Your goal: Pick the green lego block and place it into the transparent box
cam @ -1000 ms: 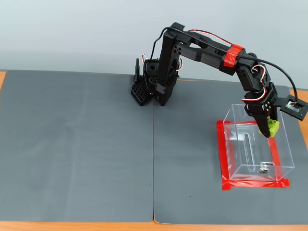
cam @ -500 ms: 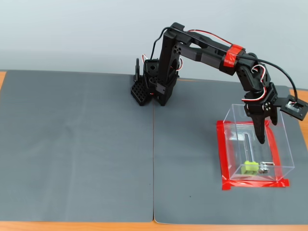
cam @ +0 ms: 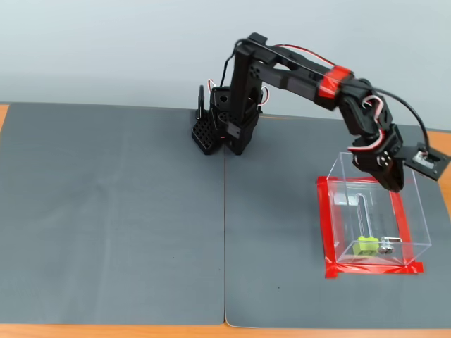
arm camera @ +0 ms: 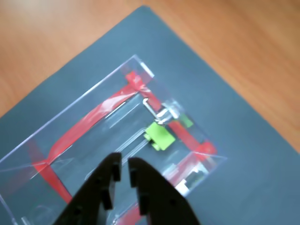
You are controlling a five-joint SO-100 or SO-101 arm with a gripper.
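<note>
The green lego block [cam: 366,244] lies on the floor of the transparent box [cam: 420,211], at its near end beside a small metal piece [cam: 386,246]. In the wrist view the block [arm camera: 159,136] sits free inside the clear walls [arm camera: 93,91], just below the metal piece [arm camera: 164,112]. My gripper [cam: 395,186] hangs over the far part of the box, above its rim. Its black fingers [arm camera: 124,165] stand almost together, with nothing between them, well apart from the block. Red tape [cam: 327,225] outlines the box.
The arm's base [cam: 225,130] stands at the back middle of two grey mats [cam: 113,211] that meet at a seam. Bare wooden table [arm camera: 243,51] shows beyond the mat's edge, right of the box. The wrist camera [cam: 428,158] juts out to the right.
One second ago the gripper held the green block above the box. Half a second ago the block lay inside and the fingers were apart. Now the gripper has risen and closed.
</note>
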